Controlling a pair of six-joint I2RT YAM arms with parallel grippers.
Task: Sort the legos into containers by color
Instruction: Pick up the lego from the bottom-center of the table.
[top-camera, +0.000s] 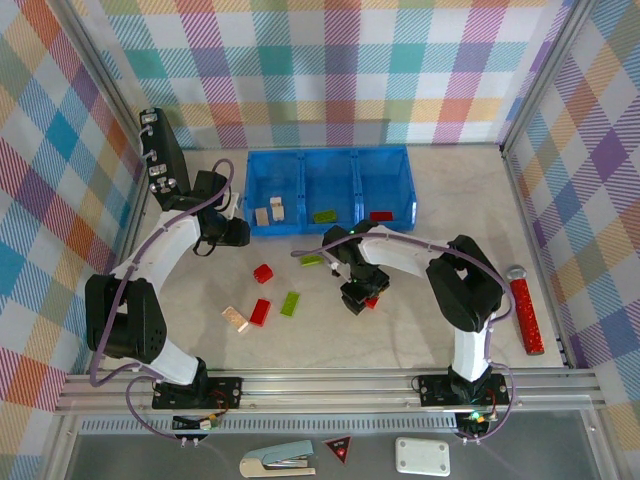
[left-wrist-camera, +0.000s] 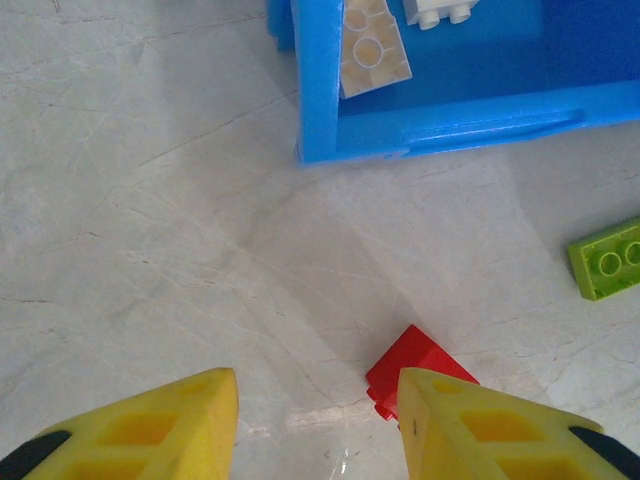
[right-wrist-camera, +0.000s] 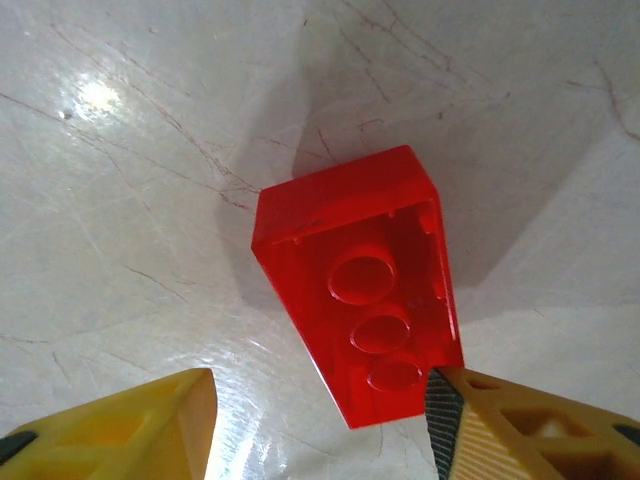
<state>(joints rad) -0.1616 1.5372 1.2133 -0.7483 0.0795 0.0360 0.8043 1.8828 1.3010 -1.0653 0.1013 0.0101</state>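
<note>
Right wrist view gives me what I need. The red brick (right-wrist-camera: 355, 290) sits mid-frame on the table, hollow underside toward the camera, its long axis running from upper left to lower right. My right gripper (right-wrist-camera: 315, 440) straddles the brick's lower end, jaws apart and holding nothing. The lower-right finger (right-wrist-camera: 520, 420) looks to be touching the brick's corner, or nearly so, while the lower-left finger stands clear of it. The brick is therefore off-centre in the gap and skewed to the closing line. I judge that a small shift toward frame right and a wrist turn are needed before closing, or the brick may swivel out.

From the top external camera, the brick lies just below centre, with the blue tray (top-camera: 412, 190) above it. The tray's right-hand compartment already holds a red piece (top-camera: 381, 215), so that is where I would carry this one. My left gripper (left-wrist-camera: 315, 430) is also open and empty, held well above the table near the tray's left-hand compartment.
</note>
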